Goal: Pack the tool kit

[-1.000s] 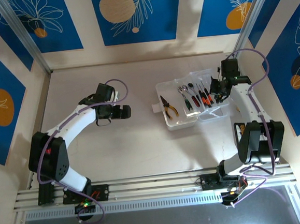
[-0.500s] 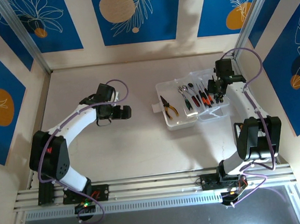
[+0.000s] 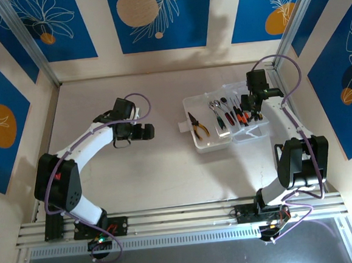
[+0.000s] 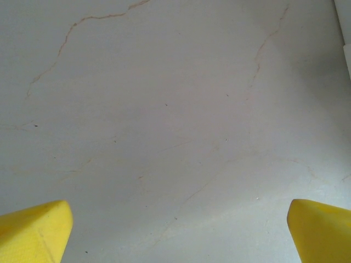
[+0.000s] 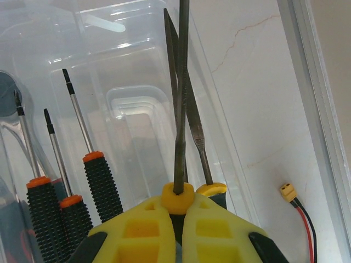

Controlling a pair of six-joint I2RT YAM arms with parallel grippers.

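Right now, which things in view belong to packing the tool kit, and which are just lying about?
Job: clear case, pliers, wrench, screwdrivers, and the file held in the right jaws.
Lying about: yellow plug with red and black wires, on the table.

Table (image 3: 166,163): pale, with thin brown veins, filling the middle of the top view.
Case (image 3: 209,146): clear, open, on the table, right of centre.
Plug (image 5: 287,192): yellow, with red and black wires, on the table, lower right of the right wrist view.
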